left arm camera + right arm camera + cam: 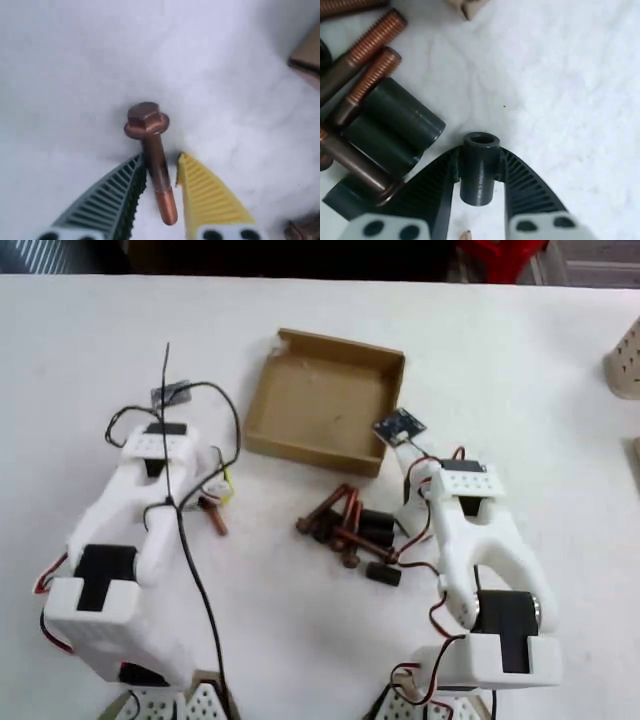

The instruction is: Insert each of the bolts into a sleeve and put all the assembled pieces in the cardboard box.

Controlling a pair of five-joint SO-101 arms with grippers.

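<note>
My left gripper [160, 160] has its grey and yellow fingers open around the shank of a copper bolt [150, 145], whose hex head points away over the white table. In the high view this bolt [216, 517] sticks out from the left gripper [213, 496], left of the pile. The right gripper [480, 156] is shut on a short black sleeve [480, 167], bore facing outward. In the high view the right gripper [409, 498] sits beside the pile of bolts and sleeves [350, 530]. The open cardboard box [265, 405] lies behind both, with nothing inside.
Loose copper bolts [367, 50] and black sleeves [395, 125] lie close to the right gripper. Black cables [190, 540] trail over the left arm. A beige perforated block [626, 362] stands at the table's right edge. Bare table surrounds the box.
</note>
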